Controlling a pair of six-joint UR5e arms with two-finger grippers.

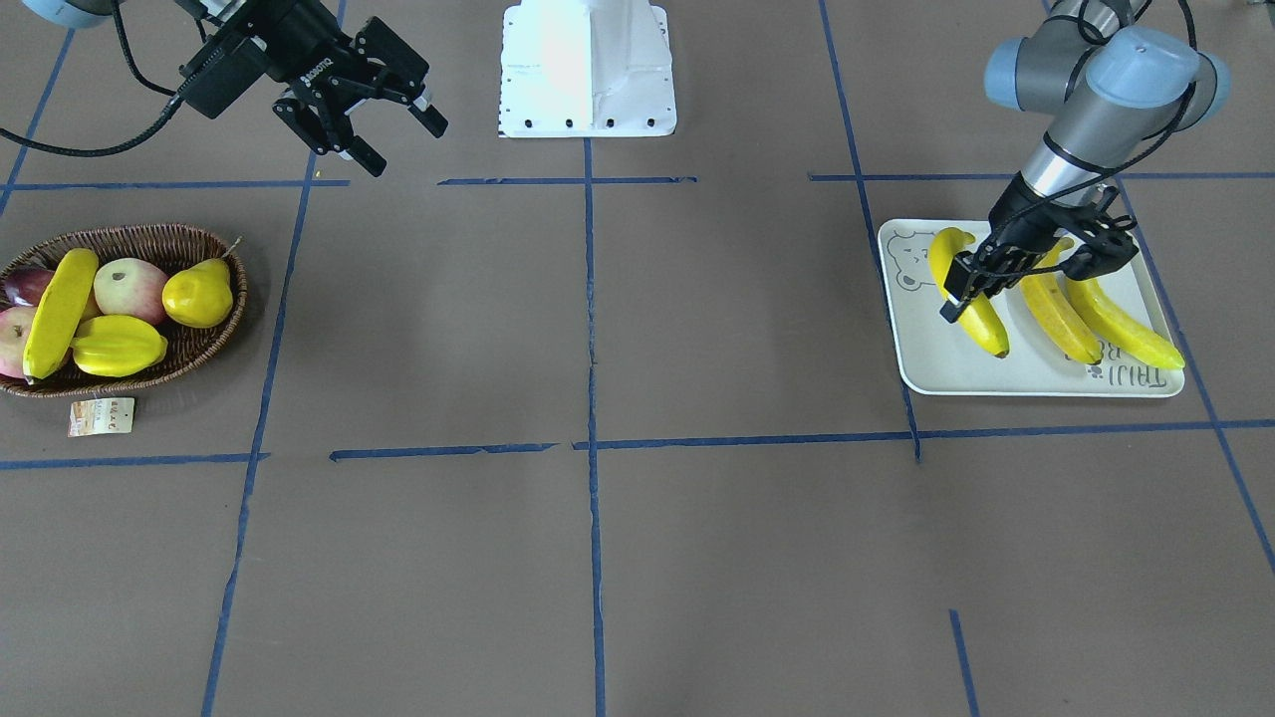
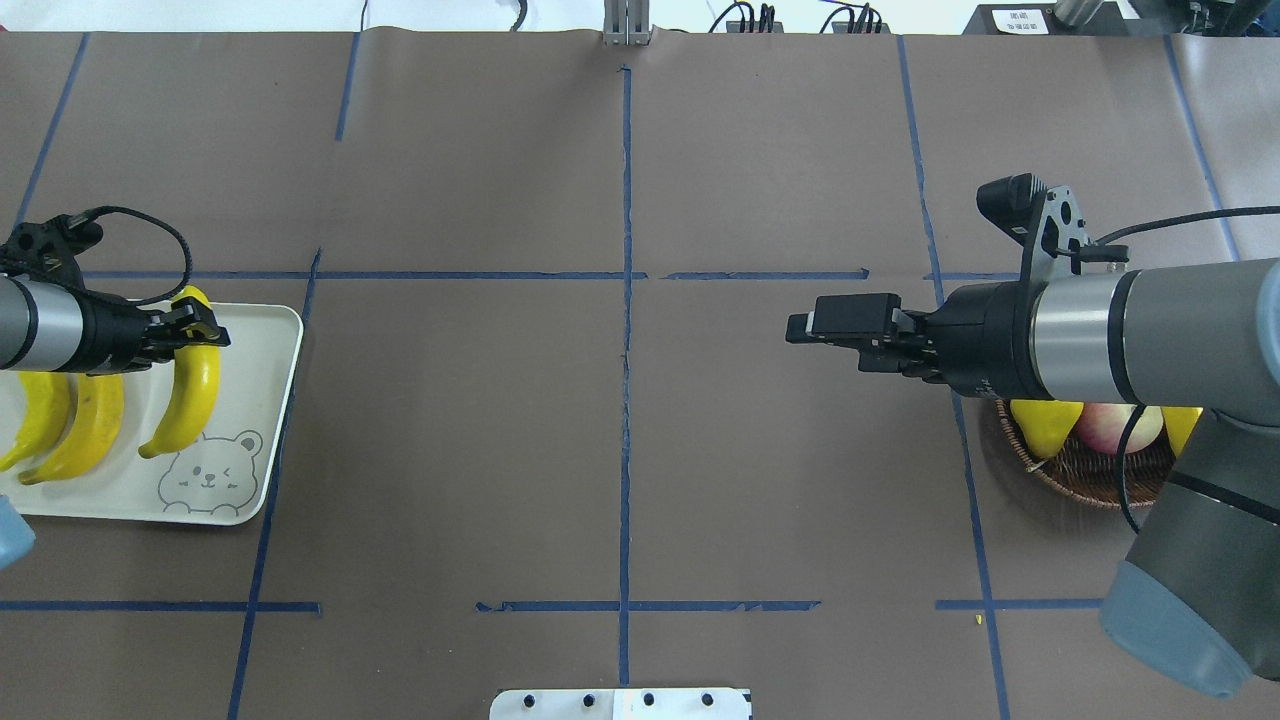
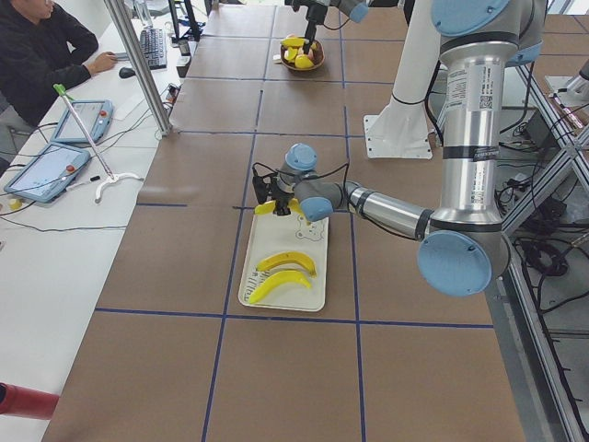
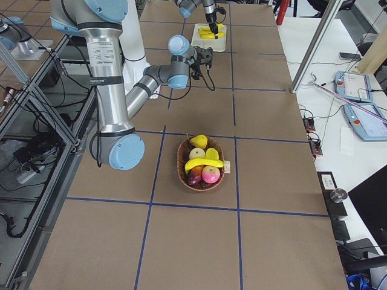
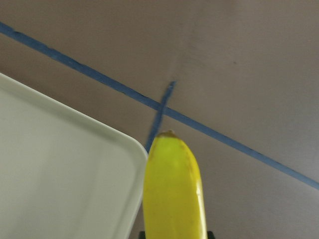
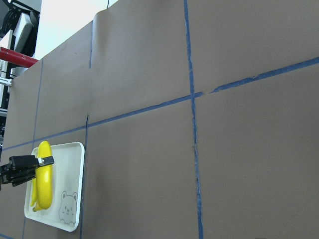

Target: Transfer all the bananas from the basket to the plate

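Note:
The white plate (image 1: 996, 383) lies at my left end of the table. Two bananas (image 1: 1056, 314) (image 1: 1121, 324) rest on it side by side. A third banana (image 2: 190, 385) lies over the plate beside the bear print. My left gripper (image 1: 966, 289) is shut on its upper part, and its tip (image 5: 172, 144) pokes just past the plate's corner. The wicker basket (image 1: 214, 344) sits at the other end and holds one banana (image 1: 58, 311) among other fruit. My right gripper (image 1: 403, 139) hangs open and empty above the table, between the basket and my base.
A yellow pear (image 1: 197, 294), a starfruit (image 1: 118, 344) and apples (image 1: 129, 289) share the basket, whose paper tag (image 1: 100, 416) lies on the table. The white robot base (image 1: 588, 70) stands at mid-table. A person (image 3: 37, 55) sits at a side desk.

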